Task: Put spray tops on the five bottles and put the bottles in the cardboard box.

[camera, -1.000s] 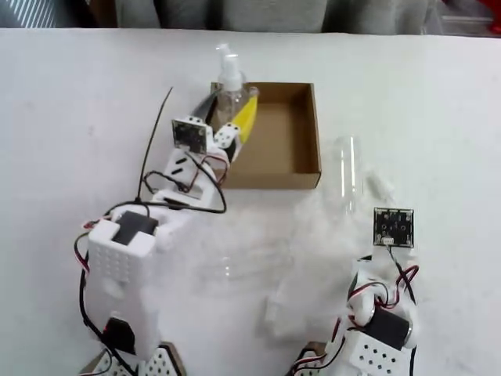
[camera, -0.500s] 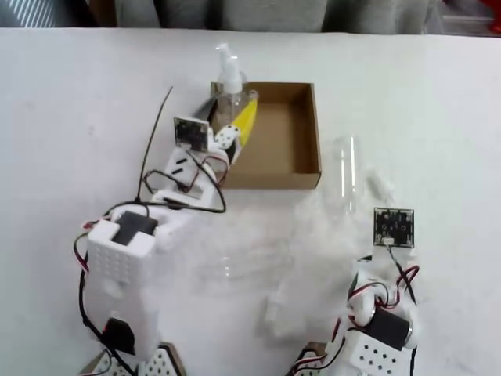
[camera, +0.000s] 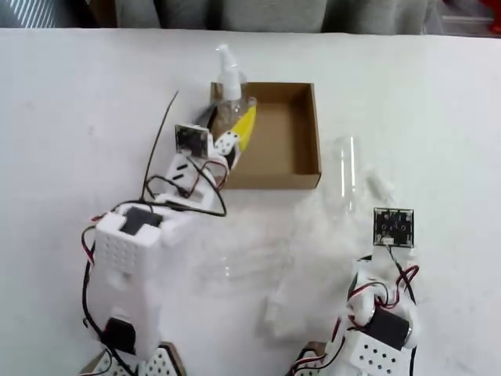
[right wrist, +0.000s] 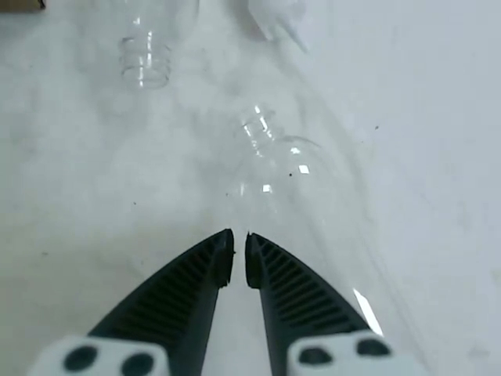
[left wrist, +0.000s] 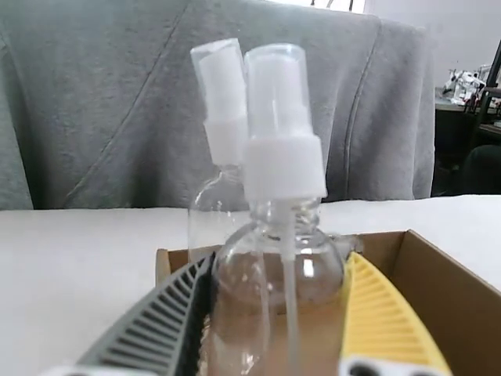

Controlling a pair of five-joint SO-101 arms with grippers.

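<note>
Holding capped bottle point(camera: 228, 100) upright at far-left corner of cardboard box point(camera: 301, 160); knock risk.
High view: left claw point(camera: 230, 119) clamped on its body, long axis vertical, spray top up. Left wrist view: second capped bottle point(left wrist: 221, 149) close behind; a bump on release could topple both. Right wrist view: right claw point(right wrist: 233, 260) together, empty; bare bottle point(right wrist: 288, 168) lies on worktop point(right wrist: 86, 180), neck pointing away.

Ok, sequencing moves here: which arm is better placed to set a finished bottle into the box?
Left. The left claw is shut on a clear plastic bottle with a white spray top at the brown cardboard box's corner. The right claw, shut, sits by an uncapped clear bottle on the table.
</note>
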